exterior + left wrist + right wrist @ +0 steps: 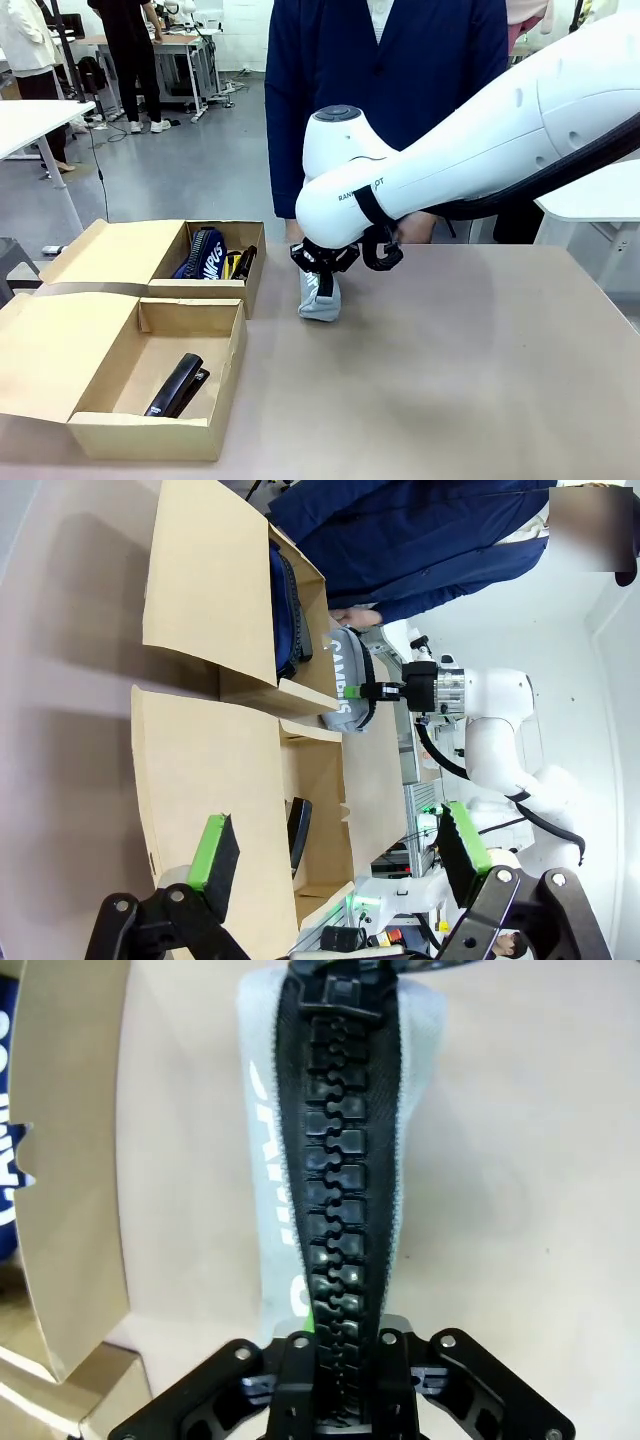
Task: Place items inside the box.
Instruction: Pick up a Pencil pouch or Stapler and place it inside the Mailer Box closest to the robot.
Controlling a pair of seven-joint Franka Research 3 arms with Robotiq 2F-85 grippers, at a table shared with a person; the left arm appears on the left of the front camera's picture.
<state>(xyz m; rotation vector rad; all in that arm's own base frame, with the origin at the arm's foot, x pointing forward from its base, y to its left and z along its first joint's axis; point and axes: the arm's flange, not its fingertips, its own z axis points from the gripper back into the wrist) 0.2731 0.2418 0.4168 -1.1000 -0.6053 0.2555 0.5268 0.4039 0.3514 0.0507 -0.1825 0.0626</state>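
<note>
- The right pincer [322, 272] sits at the centre of the front view. Its white arm comes in from the upper right of the frame.
- Its jaws are clamped tight on the top edge of a grey pencil case [320, 300]. In the right wrist view the case's black zip runs straight up the middle of the frame and disappears between the fingers.
- The pencil case stands on its narrow edge, zip upward, with its bottom resting on the tabletop [450, 380]. It is just right of the farther box and outside both boxes.
- The box [150, 435] lies at the lower left of the front view, with its wide flap folded open to the left. A black stapler [175, 385] lies inside it.
- A second cardboard box [200, 297] sits directly behind it, also open. It holds a navy pouch [205, 255] with white lettering, a yellow utility knife [231, 265] and a black marker [245, 262].
- The left pincer [336, 845] appears at the bottom of the left wrist view. Its green-padded fingers are spread wide apart with nothing between them, off to the left of the nearer box.
- A person [390, 80] in a dark blue jacket stands at the far side of the tabletop, at the top centre of the front view.
</note>
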